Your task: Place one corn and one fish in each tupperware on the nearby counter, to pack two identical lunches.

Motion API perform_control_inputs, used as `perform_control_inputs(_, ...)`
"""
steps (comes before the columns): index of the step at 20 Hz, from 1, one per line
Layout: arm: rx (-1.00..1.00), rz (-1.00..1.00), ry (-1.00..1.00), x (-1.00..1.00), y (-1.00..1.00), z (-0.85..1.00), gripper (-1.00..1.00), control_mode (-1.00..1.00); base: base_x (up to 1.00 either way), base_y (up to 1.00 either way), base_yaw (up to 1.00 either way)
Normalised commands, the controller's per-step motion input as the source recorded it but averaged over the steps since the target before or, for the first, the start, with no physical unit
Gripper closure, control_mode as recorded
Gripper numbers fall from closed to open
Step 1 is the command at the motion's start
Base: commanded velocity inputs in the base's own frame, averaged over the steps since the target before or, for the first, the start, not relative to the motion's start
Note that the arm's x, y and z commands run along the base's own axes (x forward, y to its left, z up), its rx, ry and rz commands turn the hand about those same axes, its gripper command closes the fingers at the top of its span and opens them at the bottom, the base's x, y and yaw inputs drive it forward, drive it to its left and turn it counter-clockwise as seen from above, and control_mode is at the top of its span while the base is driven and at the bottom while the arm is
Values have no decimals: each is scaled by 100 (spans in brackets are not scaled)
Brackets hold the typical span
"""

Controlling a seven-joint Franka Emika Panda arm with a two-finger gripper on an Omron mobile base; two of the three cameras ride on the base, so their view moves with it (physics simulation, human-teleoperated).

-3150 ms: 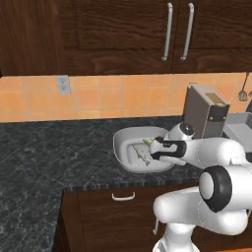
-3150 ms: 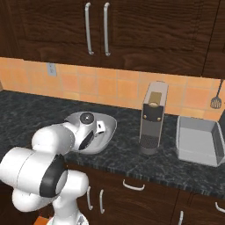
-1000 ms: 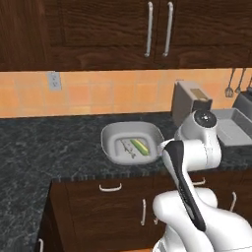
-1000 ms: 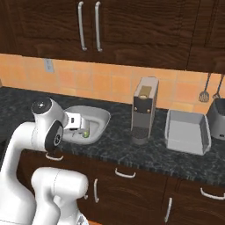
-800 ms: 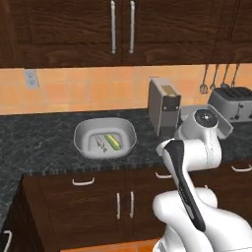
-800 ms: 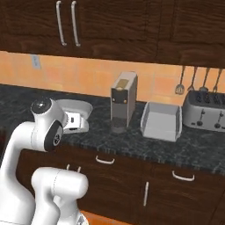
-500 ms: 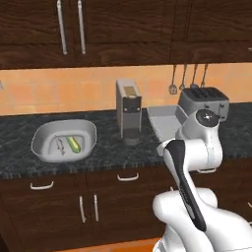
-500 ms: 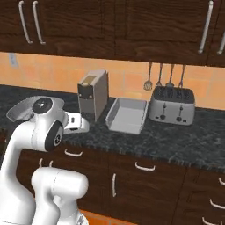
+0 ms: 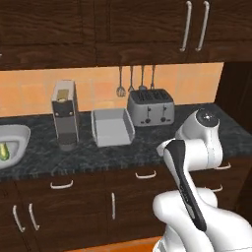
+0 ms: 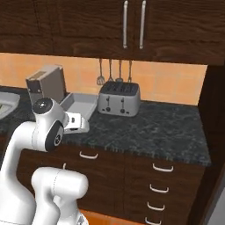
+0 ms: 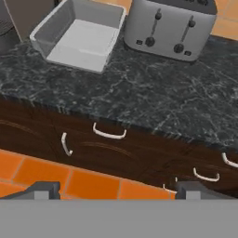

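The rectangular tupperware (image 9: 112, 127) (image 10: 79, 103) (image 11: 79, 33) stands empty on the black counter (image 9: 147, 142) (image 11: 153, 97), between the coffee machine and the toaster. The oval tupperware (image 9: 11, 142) (image 10: 6, 103) is cut off by the left edge, and a corn (image 9: 4, 150) lies in it. The fish is out of view. My gripper (image 11: 120, 189) is open and empty. It hangs in front of the counter edge, over the cabinet fronts, with its fingertips (image 11: 44, 189) wide apart.
A grey coffee machine (image 9: 64, 115) (image 10: 43, 82) stands left of the rectangular container. A silver toaster (image 9: 150, 107) (image 10: 118, 99) (image 11: 169, 25) stands to its right, under hanging utensils (image 9: 132, 81). Bare counter stretches right of the toaster to a dark side wall (image 10: 211, 114).
The base has driven to the right, so the whole scene has slid left. The oval container is now at the left edge, and the toaster has come into view. The gripper stays open.
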Motion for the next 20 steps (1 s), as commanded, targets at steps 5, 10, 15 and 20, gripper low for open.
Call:
perform_control_inputs(5,0,0,0,0,0,0,-100,100,-46,-100,-6)
perform_control_inputs(10,0,0,0,0,0,0,-100,100,-33,-100,-6)
perform_control_inputs(15,0,0,0,0,0,0,-100,100,-5,-100,-8)
perform_control_inputs(20,0,0,0,0,0,0,-100,100,0,-98,-7)
